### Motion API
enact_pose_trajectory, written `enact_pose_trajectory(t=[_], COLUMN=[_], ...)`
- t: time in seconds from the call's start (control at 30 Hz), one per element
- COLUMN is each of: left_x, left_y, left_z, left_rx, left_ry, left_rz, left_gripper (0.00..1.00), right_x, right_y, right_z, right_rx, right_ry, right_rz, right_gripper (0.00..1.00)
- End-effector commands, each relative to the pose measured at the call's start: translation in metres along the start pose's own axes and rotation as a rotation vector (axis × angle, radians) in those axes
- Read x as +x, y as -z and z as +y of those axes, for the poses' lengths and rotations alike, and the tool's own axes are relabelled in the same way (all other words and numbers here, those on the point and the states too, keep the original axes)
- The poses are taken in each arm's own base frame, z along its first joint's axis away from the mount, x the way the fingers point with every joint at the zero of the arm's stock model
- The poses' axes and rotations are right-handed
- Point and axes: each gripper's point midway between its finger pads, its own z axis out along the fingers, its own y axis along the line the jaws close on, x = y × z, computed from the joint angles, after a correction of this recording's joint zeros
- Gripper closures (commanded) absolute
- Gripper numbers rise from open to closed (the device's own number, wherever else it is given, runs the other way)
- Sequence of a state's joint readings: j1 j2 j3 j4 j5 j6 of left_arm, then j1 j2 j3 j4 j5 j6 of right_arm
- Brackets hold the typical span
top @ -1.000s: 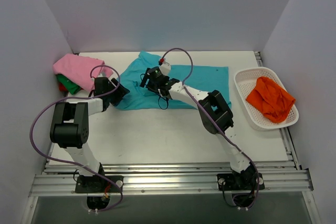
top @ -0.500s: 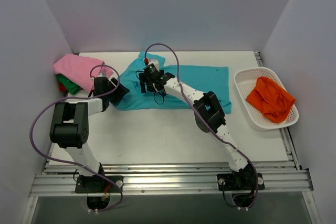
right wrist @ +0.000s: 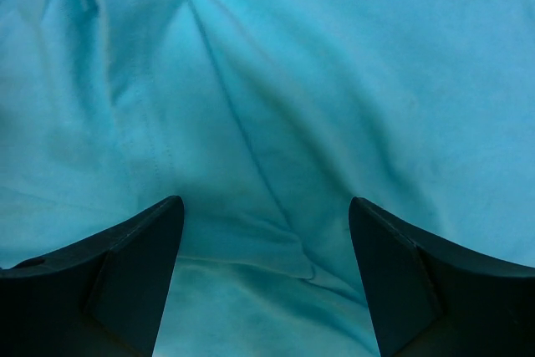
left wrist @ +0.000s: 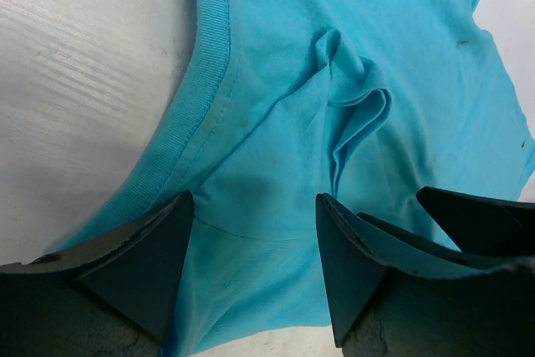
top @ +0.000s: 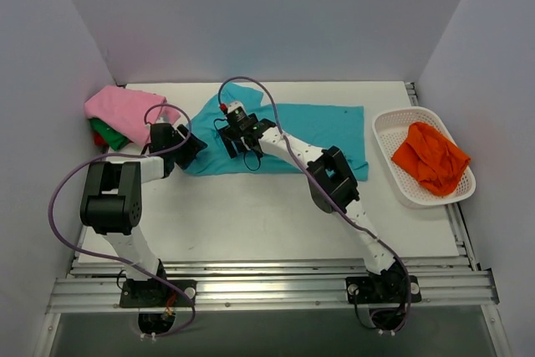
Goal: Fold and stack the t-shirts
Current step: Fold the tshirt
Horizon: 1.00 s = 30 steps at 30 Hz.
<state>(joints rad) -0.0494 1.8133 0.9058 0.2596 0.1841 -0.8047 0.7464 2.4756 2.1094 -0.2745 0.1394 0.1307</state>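
Straddling plain teal t-shirt point(left wrist: 276, 81), parted left fingers point(left wrist: 134, 277).

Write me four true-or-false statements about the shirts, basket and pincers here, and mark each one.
1. The orange t-shirt lies in the white basket. True.
2. The teal t-shirt is folded on top of the pink t-shirt. False: it lies spread on the table beside it.
3. The left pincer and right pincer both stand open over teal cloth. True.
4. The green t-shirt sits on top of the pink one. False: pink lies on top of green.
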Motion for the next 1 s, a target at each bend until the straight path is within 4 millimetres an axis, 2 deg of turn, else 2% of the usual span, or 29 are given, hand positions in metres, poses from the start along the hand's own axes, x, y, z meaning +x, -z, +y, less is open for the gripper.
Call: enact_pose_trajectory(t=[0.0, 0.2, 0.37, 0.97], left_x=[-0.021, -0.022, -0.021, -0.022], left_y=[-0.002, -0.002, -0.003, -0.001], left_z=[-0.017, -0.018, -0.019, -0.019], left_rx=[0.061, 0.064, 0.067, 0.067], left_ry=[-0.014, -0.015, -0.016, -0.017], left_rz=[-0.054, -0.055, -0.052, -0.057], left_gripper=[0.31, 0.31, 0.31, 0.31], right_x=[-0.043, -0.058, -0.056, -0.038], right_y=[0.046, 0.067, 0.072, 0.042], right_z=[0.016, 0.034, 0.041, 0.04], right_rx=[-0.004, -0.017, -0.017, -0.005], right_ry=[0.051, 0.085, 0.103, 0.121], right_rz=[-0.099, -0.152, -0.152, -0.122], right_gripper=[0.24, 0.24, 0.24, 0.26])
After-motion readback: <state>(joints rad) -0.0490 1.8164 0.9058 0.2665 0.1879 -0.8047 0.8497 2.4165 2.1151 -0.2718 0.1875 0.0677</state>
